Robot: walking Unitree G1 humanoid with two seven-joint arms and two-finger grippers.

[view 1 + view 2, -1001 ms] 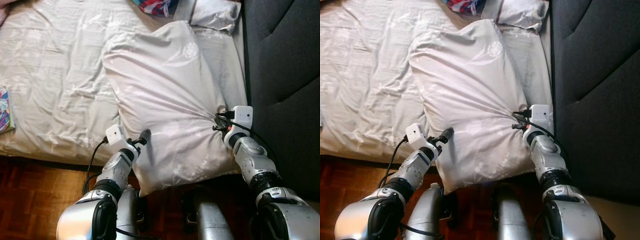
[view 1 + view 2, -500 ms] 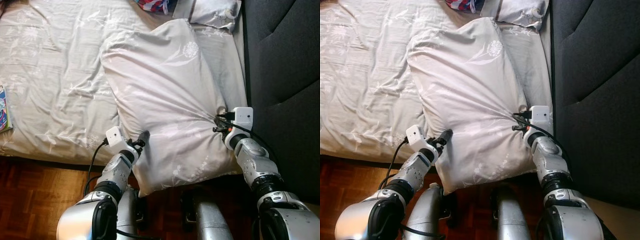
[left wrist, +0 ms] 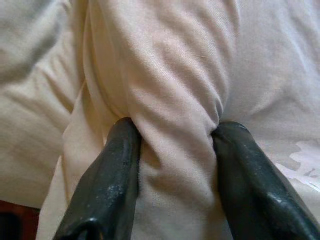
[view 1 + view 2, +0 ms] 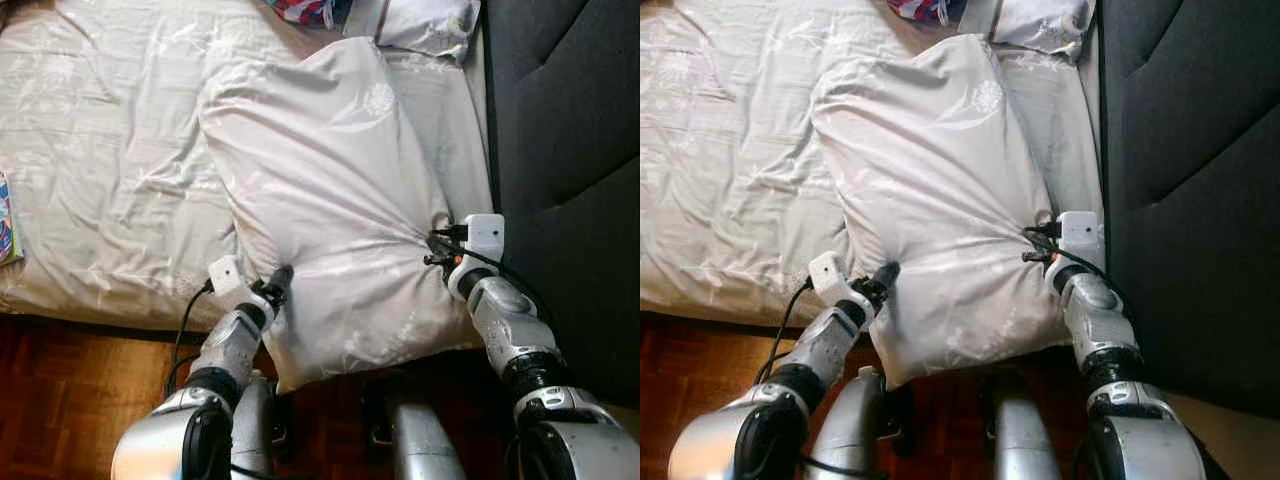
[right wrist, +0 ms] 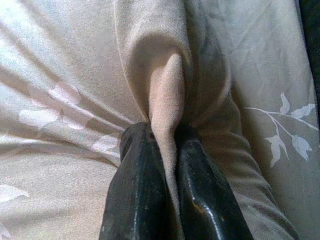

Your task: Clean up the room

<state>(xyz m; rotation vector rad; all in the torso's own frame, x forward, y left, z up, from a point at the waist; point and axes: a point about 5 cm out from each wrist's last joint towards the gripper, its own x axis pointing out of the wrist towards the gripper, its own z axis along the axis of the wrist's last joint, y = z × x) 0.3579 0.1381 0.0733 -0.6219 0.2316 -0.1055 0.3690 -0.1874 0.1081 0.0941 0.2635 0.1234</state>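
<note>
A big pale pillow (image 4: 320,170) with a faint flower print lies on the bed, its lower end hanging over the front edge. At the pillow's lower left edge is my left gripper (image 4: 280,278); the left wrist view shows it (image 3: 172,135) shut on a thick fold of the cover. My right gripper (image 4: 432,240) is at the pillow's right edge beside the headboard. In the right wrist view it (image 5: 165,132) pinches a thin ridge of the pillow (image 5: 170,75), and creases in the cover radiate from that spot.
The bed sheet (image 4: 110,150) is rumpled and pale. A dark padded headboard (image 4: 570,120) stands close on the right. A smaller pillow (image 4: 430,22) and a colourful cloth (image 4: 305,10) lie at the far end. A book (image 4: 6,220) sits at the left edge. Wooden floor (image 4: 60,390) lies below.
My left gripper has barely moved at the pillow's edge. The right gripper keeps its hold; the pillow has barely shifted.
</note>
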